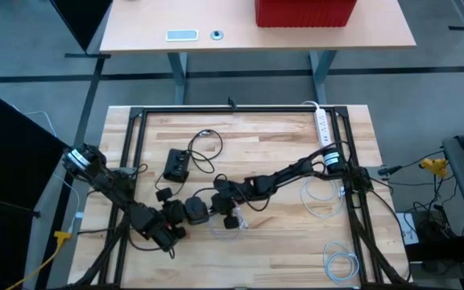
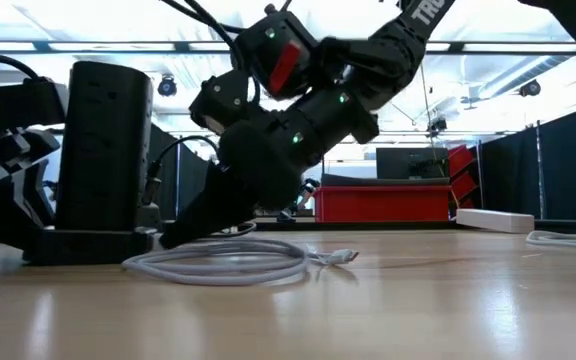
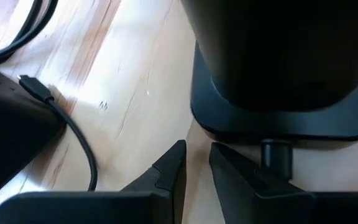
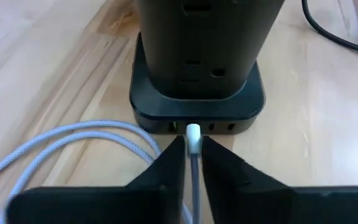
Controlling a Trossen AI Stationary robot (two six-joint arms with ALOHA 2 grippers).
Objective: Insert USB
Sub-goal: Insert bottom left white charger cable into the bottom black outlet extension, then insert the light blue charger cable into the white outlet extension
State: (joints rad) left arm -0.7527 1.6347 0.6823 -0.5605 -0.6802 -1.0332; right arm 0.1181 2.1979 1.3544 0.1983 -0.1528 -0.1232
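Only the right wrist view shows the right gripper (image 4: 191,152) pinching the white USB plug (image 4: 192,132) just before the tower power strip's (image 4: 197,68) base ports; the left gripper (image 3: 196,163), nearly closed, holds nothing.

Front of tower (image 4: 197,68): I see my right gripper (image 4: 191,163) shut on the white plug (image 4: 192,138), right at the base ports. No room between.
Other side of tower: my left gripper (image 3: 196,167) sits close to the base, fingers nearly shut.
Beside the plug: loops of white cable (image 2: 223,262) lie in the way.
Near side of table (image 1: 280,258): bare wood, I could pass there.
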